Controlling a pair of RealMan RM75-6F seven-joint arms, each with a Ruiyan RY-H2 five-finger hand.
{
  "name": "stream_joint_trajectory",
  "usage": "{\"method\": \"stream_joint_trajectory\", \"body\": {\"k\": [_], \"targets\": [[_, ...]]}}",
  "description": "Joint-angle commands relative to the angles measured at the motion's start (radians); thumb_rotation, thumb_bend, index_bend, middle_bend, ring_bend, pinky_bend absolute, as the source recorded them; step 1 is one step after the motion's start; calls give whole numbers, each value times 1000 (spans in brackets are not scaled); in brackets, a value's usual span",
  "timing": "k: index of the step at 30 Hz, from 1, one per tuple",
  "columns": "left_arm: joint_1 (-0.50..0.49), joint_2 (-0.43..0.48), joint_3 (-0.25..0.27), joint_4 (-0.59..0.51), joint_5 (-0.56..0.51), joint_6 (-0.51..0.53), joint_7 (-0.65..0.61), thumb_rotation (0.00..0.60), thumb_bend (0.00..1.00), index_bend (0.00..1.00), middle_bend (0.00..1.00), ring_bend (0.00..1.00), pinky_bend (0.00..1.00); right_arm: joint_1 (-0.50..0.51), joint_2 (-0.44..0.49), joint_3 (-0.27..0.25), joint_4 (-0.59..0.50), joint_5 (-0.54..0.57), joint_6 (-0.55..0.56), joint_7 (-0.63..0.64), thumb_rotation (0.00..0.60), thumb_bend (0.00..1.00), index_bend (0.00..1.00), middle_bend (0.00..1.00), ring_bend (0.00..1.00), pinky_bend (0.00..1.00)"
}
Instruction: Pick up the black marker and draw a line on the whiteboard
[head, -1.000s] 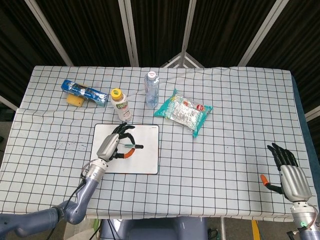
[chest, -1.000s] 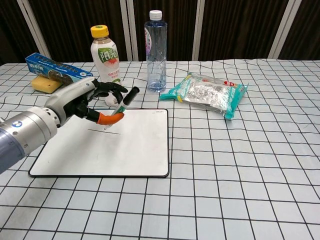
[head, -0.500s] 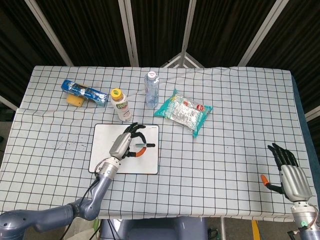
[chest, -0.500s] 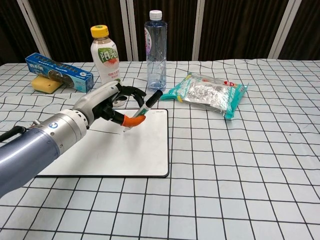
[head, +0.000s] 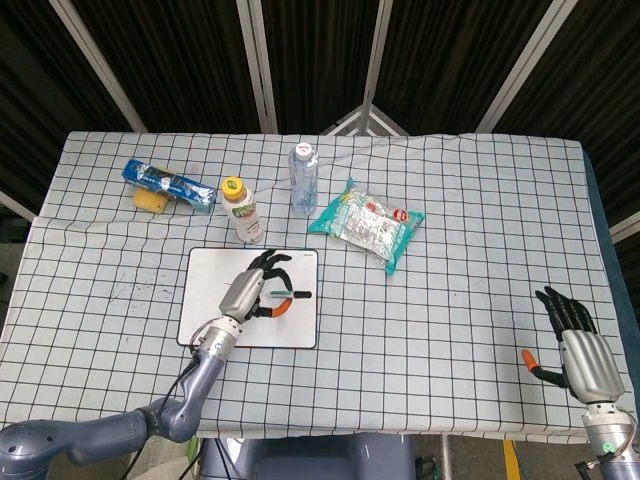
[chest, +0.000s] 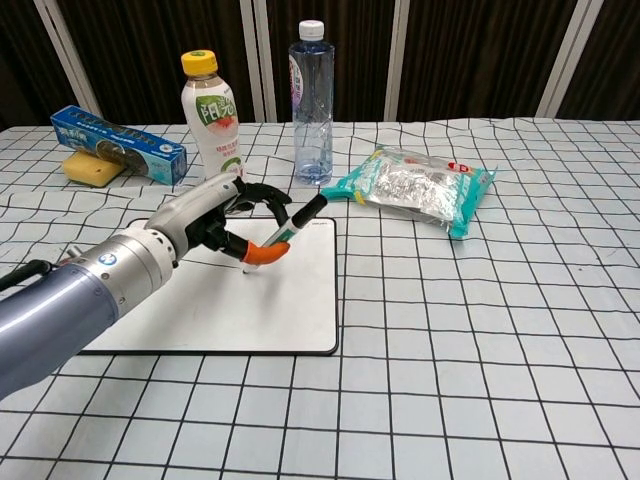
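Observation:
My left hand (head: 252, 291) (chest: 215, 217) holds the black marker (head: 290, 294) (chest: 290, 225) over the whiteboard (head: 205, 315) (chest: 290, 310), pinched between the orange-tipped thumb and the fingers. The marker slants with its black cap up and to the right, and its tip touches the board just right of the middle. A thin dark line on the board runs left from the tip, partly hidden by the hand. My right hand (head: 578, 345) rests near the table's front right corner, fingers spread, holding nothing; only the head view shows it.
Behind the board stand a milk-tea bottle with a yellow cap (head: 240, 210) (chest: 212, 112) and a clear water bottle (head: 303, 178) (chest: 312, 105). A snack bag (head: 367, 222) (chest: 415, 187) lies to the right. A blue packet (head: 168, 184) (chest: 118, 143) on a yellow sponge (chest: 90, 167) sits far left.
My left hand has carried the marker to the right across the whiteboard, its tip down. The right hand has stayed still.

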Motion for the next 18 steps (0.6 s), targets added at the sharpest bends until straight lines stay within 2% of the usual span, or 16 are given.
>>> {"method": "stream_joint_trajectory", "body": {"k": [1,7,18], "targets": [[14,18,15,-18,-1,0,9,600,547,671,155,17,66,-1,1,1,-1,0,3,-3,600,351,0,0,0,0],[46,56,41,-43,-4,14,22,600,547,671,155,17,66,0,1,1,-1,0,3,-3,600,350,0,0,0,0],[136,188,114,-155,18,53,5,600,547,672,156,17,66,-1,-3,2,-4,0,7,-10,600,351,0,0,0,0]]}}
